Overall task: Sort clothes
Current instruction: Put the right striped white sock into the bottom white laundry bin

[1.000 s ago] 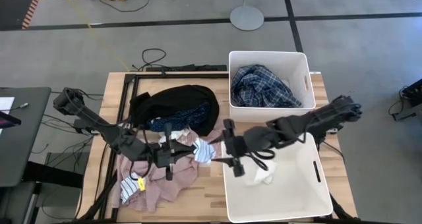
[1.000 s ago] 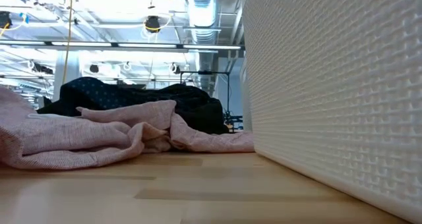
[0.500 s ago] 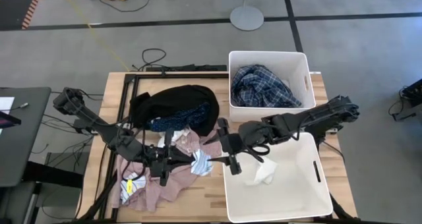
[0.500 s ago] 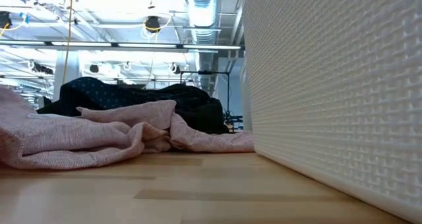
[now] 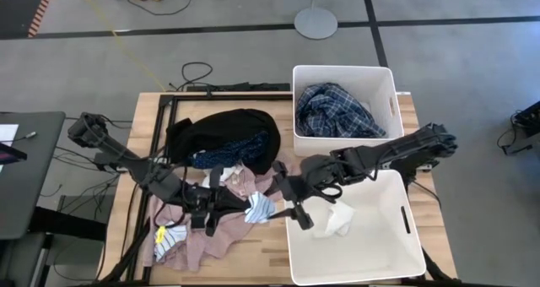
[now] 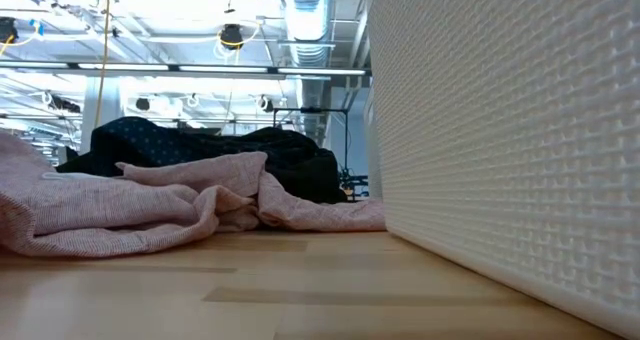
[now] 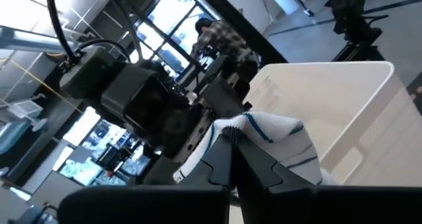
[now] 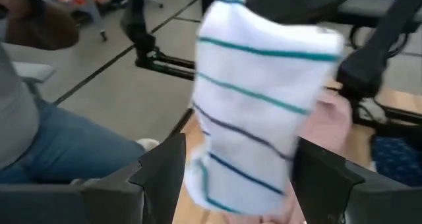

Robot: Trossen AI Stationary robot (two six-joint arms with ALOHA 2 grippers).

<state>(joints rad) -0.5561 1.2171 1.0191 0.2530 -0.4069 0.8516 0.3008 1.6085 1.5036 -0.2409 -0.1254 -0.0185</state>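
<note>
A small white sock with teal and navy stripes (image 5: 259, 208) hangs just left of centre in the overhead frame, pinched by the left hand (image 5: 241, 204), whose fingers are clenched on it. Its long axis runs roughly left to right there, free end pointing toward the right hand (image 5: 287, 204). That hand is spread wide on either side of the sock's free end; I cannot tell whether its fingers (image 8: 165, 168) touch the cloth.

In the right wrist frame the sock (image 8: 260, 102) fills the centre, upright and blurred, its lower end just above the bottom edge. The left wrist frame shows it (image 7: 264, 135) crumpled above the dark fingers (image 7: 221, 161).

Below and left lies the pink garment (image 5: 207, 232), partly under the left arm. The black garment (image 5: 228, 131) covers most of the navy dotted one (image 5: 232, 152). The plaid shirt (image 5: 337, 110) fills the upper bin (image 5: 344, 72); a white sock (image 5: 337, 221) lies in the lower bin (image 5: 396, 257). From surface level (image 6: 200, 300), the bin wall (image 6: 520, 130) hides everything to the right.
</note>
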